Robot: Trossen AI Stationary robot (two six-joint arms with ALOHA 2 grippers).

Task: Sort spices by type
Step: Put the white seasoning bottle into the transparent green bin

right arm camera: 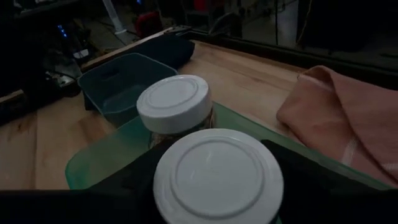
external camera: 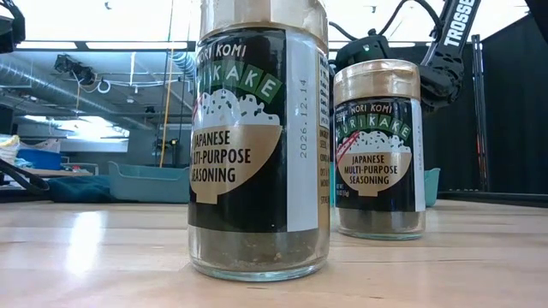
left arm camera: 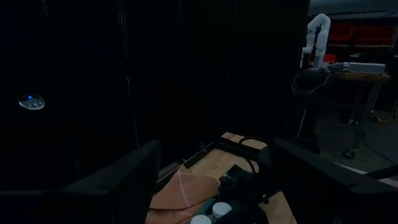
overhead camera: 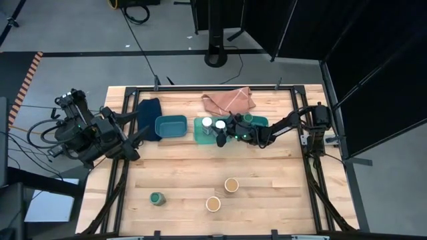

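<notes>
Two white-lidded jars [overhead camera: 207, 123] [overhead camera: 220, 125] stand in a green tray [overhead camera: 202, 137] at the table's far middle. My right gripper [overhead camera: 223, 135] reaches in from the right, shut on the nearer white-lidded jar [right arm camera: 217, 177]; the other white-lidded jar [right arm camera: 174, 102] stands just beyond it. A green-lidded jar [overhead camera: 248, 119] sits in the same green tray [overhead camera: 261, 121]. Another green-lidded jar [overhead camera: 157, 198] and two tan-lidded jars [overhead camera: 231, 185] [overhead camera: 213, 203] stand on the table near the front. My left gripper [left arm camera: 214, 149] is open and empty at the table's left edge [overhead camera: 137, 137]. My right gripper has the white-lidded jar between its two fingers [right arm camera: 127, 183], one on each side of the jar's body below the lid [right arm camera: 217, 143]. The wide lid hides the place of contact. The fingers come level from the table's right. The jar is upright inside the green tray.
An empty teal tray [overhead camera: 171, 125] stands left of the green tray, with a dark blue cloth [overhead camera: 148, 110] to its left. A pink cloth [overhead camera: 229, 100] lies at the far edge. The tan-lidded jars fill the low view [external camera: 257, 145] [external camera: 377, 154].
</notes>
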